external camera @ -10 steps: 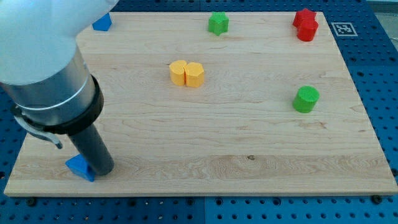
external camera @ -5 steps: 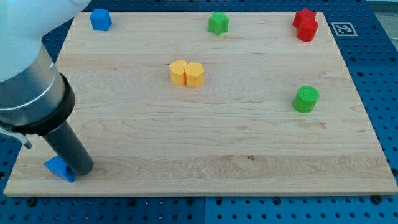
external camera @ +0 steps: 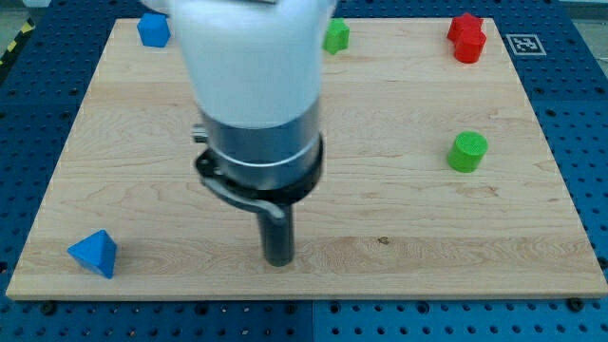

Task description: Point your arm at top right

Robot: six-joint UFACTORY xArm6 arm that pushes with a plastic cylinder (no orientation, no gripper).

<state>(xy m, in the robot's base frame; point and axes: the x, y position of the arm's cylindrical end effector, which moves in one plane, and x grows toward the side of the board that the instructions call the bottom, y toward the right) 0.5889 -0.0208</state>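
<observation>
Camera view: the arm ends in a bare rod with no claw. My tip (external camera: 278,261) rests on the board (external camera: 399,228) near its bottom edge, about midway across, touching no block. The blue triangular block (external camera: 94,254) sits at the bottom left corner. The 2 red blocks (external camera: 466,38) occupy the top right corner, the green cylinder (external camera: 467,152) below them.

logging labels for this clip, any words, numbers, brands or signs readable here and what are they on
No readable words, numbers or brand names anywhere.
One sign only: a black-and-white square marker on the blue pegboard, beside the wooden board's top right corner. It is a pattern, not text.
The blocks and the arm above my tip show no lettering.
</observation>
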